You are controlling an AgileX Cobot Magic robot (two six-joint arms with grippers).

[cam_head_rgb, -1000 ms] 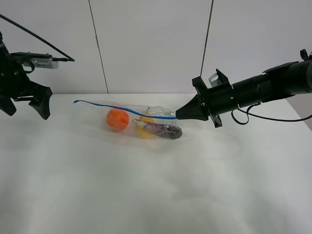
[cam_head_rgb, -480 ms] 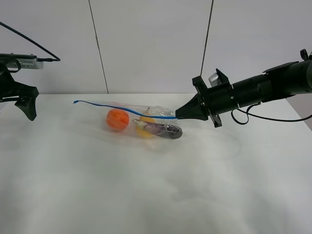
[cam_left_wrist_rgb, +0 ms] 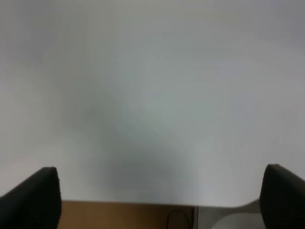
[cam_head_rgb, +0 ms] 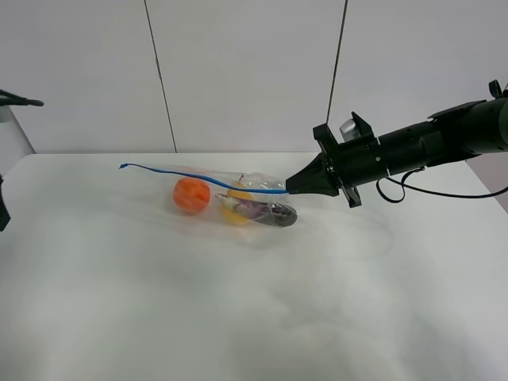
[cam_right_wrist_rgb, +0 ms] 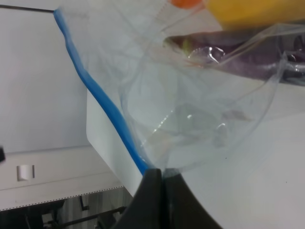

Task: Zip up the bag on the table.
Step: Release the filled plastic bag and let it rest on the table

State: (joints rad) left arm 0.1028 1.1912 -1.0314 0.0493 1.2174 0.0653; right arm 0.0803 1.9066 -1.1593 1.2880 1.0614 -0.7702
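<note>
**A:** So what's on there? Just one clear crinkly plastic zip bag lying on the big plain white matte table, toward the far side and a bit left of centre. It has one blue zipper strip running along its far edge, thin and a little wavy, lifted at the left end.

**B:** And inside?

**A:** Three lumps show through the film: one round orange fruit, one yellow piece, one dark purple oblong thing. The plastic is glossy and wrinkled, with bright glints in the right wrist view.

**B:** Arms?

**A:** The black right gripper comes in nearly level from the right, arm stretched out long, its tapered tip pinched together on the right end of the zipper strip. Up close the two dark fingers meet with the blue strip running into them. The left gripper hangs over bare table near its edge, fingers spread wide apart and holding nothing.
</note>
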